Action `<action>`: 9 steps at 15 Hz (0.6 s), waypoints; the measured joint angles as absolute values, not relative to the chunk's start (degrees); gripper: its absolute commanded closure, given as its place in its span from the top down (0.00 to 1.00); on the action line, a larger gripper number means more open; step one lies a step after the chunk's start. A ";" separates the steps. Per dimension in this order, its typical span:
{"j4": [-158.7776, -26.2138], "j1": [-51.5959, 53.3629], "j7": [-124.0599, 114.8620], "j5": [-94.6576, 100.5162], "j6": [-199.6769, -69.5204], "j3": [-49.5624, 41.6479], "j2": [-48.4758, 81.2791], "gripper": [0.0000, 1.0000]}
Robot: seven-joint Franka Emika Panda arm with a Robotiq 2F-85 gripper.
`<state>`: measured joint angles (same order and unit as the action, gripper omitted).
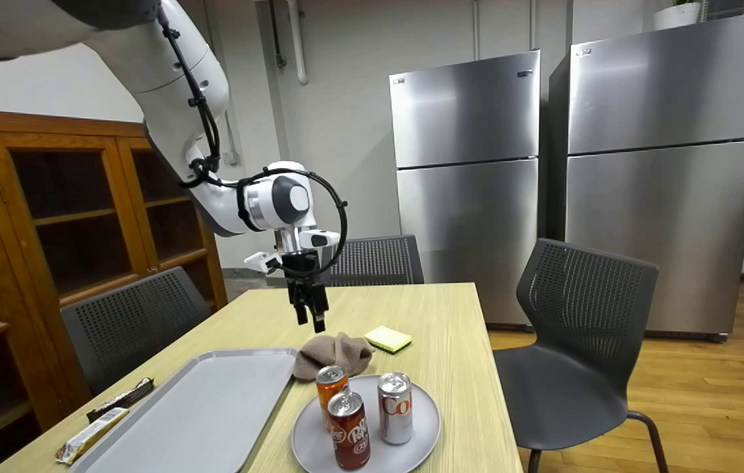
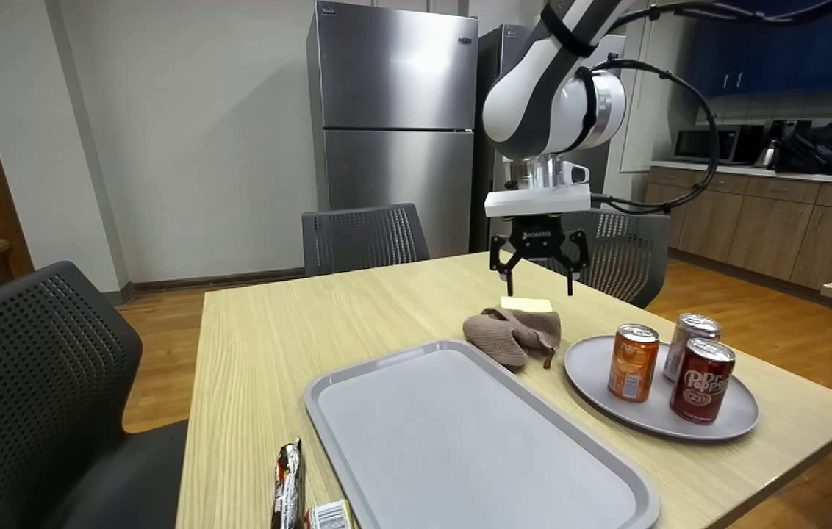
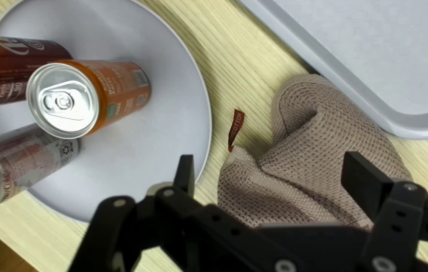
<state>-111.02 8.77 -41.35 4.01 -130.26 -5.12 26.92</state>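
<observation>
My gripper [image 2: 539,289] stands open above the table, pointing down, with nothing between its fingers [image 3: 365,181]. Below it lies a crumpled brown cloth [image 3: 323,151] with a small red tag; a gap to the cloth shows in both exterior views. A yellow sponge [image 1: 388,339] rests beside the cloth, partly covered from sight by it in an exterior view [image 2: 526,304]. On a round grey plate [image 3: 142,158] three cans stand upright: an orange can [image 3: 119,90], a dark red Dr Pepper can [image 2: 701,382] and a silver can [image 1: 395,410]. The sponge is hidden in the wrist view.
A large grey tray [image 2: 475,441] lies beside the cloth and plate. Past its far long side are a dark wrapped bar [image 1: 121,399] and a yellow wrapped bar [image 1: 91,437]. Chairs [image 1: 582,328] surround the table; a wooden cabinet [image 1: 63,197] and two fridges [image 1: 467,197] stand behind.
</observation>
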 measured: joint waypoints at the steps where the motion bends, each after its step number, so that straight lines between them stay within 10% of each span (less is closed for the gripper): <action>1: -111.02 8.77 -41.35 4.04 -130.26 -5.16 27.02 1.00; 9: -111.11 7.61 -34.32 6.00 -130.29 -6.29 26.98 1.00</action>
<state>-111.11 7.61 -34.32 6.00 -130.29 -6.29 26.98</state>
